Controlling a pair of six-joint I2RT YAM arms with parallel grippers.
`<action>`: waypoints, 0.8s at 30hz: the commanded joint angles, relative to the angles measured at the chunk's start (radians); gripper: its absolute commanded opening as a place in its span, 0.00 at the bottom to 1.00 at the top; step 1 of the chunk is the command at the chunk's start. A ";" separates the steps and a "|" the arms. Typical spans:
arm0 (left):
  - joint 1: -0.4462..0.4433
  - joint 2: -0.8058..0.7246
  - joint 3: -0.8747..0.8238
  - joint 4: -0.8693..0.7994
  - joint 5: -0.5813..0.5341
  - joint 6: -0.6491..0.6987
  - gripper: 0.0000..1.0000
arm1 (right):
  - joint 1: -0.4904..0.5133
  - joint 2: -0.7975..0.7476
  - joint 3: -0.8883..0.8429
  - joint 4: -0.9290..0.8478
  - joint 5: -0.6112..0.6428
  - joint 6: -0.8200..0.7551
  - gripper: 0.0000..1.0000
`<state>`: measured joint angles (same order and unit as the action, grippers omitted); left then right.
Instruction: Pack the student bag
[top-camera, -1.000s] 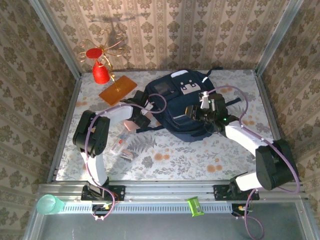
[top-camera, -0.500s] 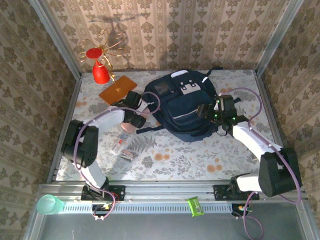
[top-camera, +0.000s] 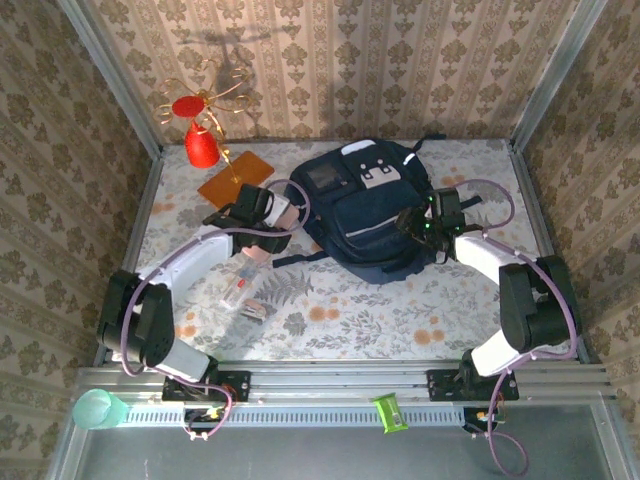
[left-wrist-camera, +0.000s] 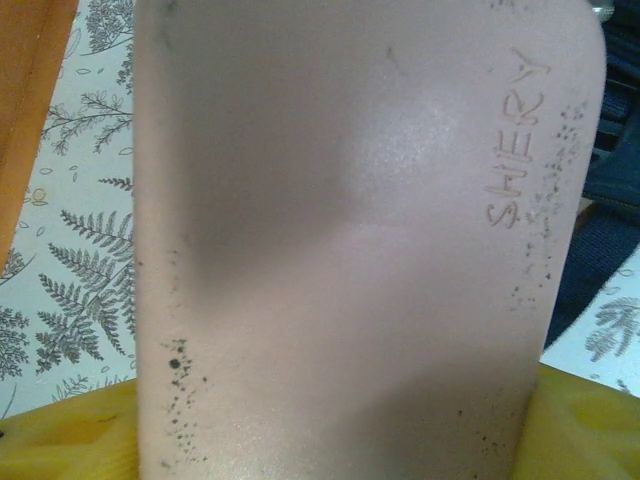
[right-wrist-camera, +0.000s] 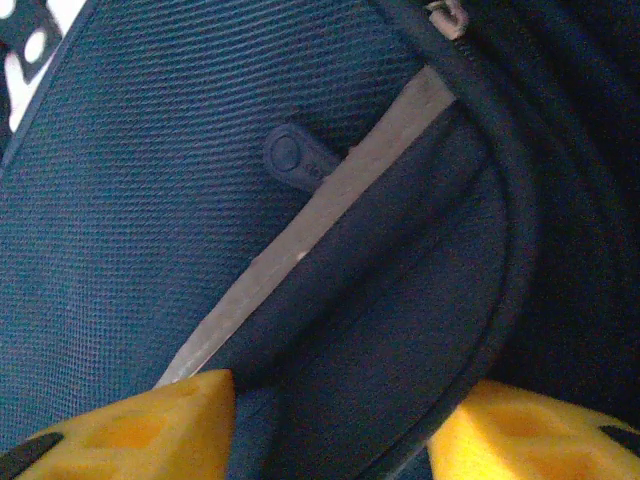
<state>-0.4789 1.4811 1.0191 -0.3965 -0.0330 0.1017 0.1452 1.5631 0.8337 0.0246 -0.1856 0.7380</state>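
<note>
Between the yellow pads (left-wrist-camera: 70, 435) of the left gripper (left-wrist-camera: 325, 430) sits a pink block (left-wrist-camera: 350, 230). Its edges meet a pad on either side, so the jaws stand fairly wide and clamp it. The word "SHERY" (left-wrist-camera: 520, 140) is embossed sideways along the block's right side, and black specks dot its surface. An orange board (left-wrist-camera: 25, 110) shows at the upper left of that frame, above the fern-print tablecloth (left-wrist-camera: 80, 260). Seen from above, the block (top-camera: 255, 252) lies left of centre.

At the right gripper (right-wrist-camera: 335, 430) the yellow fingertips (right-wrist-camera: 150, 420) stand apart with dark fabric of the student bag (right-wrist-camera: 150, 220) between them. Whether they pinch it I cannot tell. A grey trim strip (right-wrist-camera: 330, 210) runs diagonally, and the rubber zip pull (right-wrist-camera: 295, 160) beside it carries a mark too small to read. From above, this gripper is at the bag's right flank. The bag lies in the centre of the table with its white patch (top-camera: 375, 175) toward the top, and no lettering on it is legible.

Against half a second ago, the left arm's elbow has swung toward the lower left of the frame. The right arm's elbow has drawn in toward the bag. The block has been lifted; the bag lies where it did.
</note>
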 joint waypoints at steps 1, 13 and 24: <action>-0.023 -0.075 -0.018 0.033 0.074 -0.047 0.33 | 0.005 0.009 0.003 0.177 -0.094 0.092 0.30; -0.222 -0.292 -0.177 0.173 0.289 -0.042 0.30 | 0.064 -0.213 0.088 0.219 -0.078 0.250 0.00; -0.487 -0.052 0.042 0.097 0.049 0.164 0.28 | 0.119 -0.250 0.241 0.155 -0.070 0.309 0.00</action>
<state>-0.9218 1.3701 0.9752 -0.2943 0.1162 0.1680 0.2562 1.3544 0.9882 0.0978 -0.2321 1.0161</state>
